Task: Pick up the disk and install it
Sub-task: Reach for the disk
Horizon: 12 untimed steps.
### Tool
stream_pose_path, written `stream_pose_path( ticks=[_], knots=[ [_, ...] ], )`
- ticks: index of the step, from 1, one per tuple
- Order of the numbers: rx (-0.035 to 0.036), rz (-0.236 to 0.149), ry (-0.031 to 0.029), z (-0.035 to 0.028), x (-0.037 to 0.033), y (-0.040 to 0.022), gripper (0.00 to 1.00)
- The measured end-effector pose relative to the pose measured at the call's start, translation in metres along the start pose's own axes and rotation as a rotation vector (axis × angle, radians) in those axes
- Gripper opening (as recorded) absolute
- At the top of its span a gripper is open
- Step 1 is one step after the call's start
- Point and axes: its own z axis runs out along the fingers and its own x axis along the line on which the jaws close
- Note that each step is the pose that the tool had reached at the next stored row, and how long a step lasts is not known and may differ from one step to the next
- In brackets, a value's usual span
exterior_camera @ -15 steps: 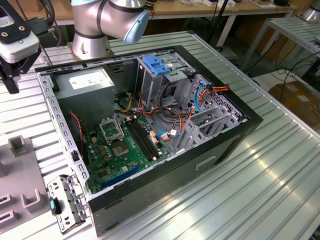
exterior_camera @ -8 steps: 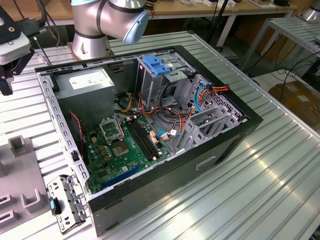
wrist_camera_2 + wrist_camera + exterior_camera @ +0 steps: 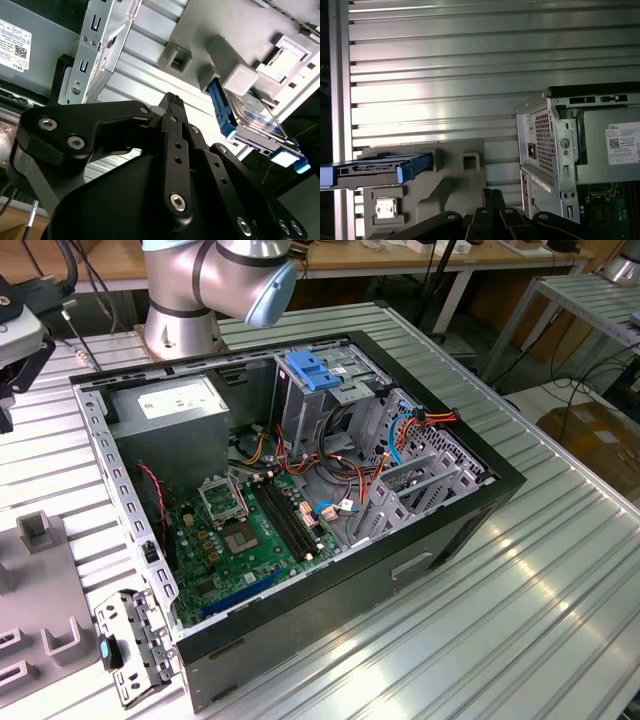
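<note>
One disk (image 3: 370, 170) stands on edge in the grey holder (image 3: 50, 585) on the bench (image 3: 520, 620), nine o'clock from the open case (image 3: 480, 490) in the exterior view, offered up for your narrow, empty gripper (image 3: 492, 192).

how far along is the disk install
Nothing looks done: the disk lies on the grey fixture beside the open computer case, not in it. In hand: the gripper hangs apart from the disk. Left: pickup and install.
</note>
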Motion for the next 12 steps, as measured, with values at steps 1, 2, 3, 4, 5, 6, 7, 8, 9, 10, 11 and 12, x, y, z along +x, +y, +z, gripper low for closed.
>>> stream_pose_path(
  ticks=[1, 2, 3, 4, 5, 6, 7, 8, 9, 10, 11, 12],
  knots=[
    [0.0, 0.0, 0.0001, 0.0, 0.002, -0.0002, 0.11],
    [-0.0001, 0.0, 0.0, 0.0001, 0.0038, -0.0003, 0.11],
    [0.0, 0.0, 0.0, 0.0, 0.0048, -0.0004, 0.11],
    [-0.0001, 0.0, 0.0, 0.0001, 0.0061, -0.0005, 0.11],
    [0.0, 0.0, 0.0, 0.0001, 0.0078, -0.0006, 0.11],
    [0.0, 0.0, 0.0, 0.0001, 0.0087, -0.0007, 0.11],
    [0.0, 0.0, 0.0001, 0.0001, 0.0098, -0.0007, 0.11],
    [0.0, 0.0, 0.0, 0.0001, 0.011, -0.0008, 0.11],
    [-0.0001, 0.0, 0.0, 0.0001, 0.0126, -0.0009, 0.11],
    [-0.0001, 0.0, 0.0, 0.0001, 0.0151, -0.0009, 0.11],
    [0.0, 0.0, 0.0, 0.0001, 0.0174, -0.0007, 0.11],
    [0.0, 0.0, 0.0, 0.0001, 0.0205, -0.0005, 0.11]
  ],
)
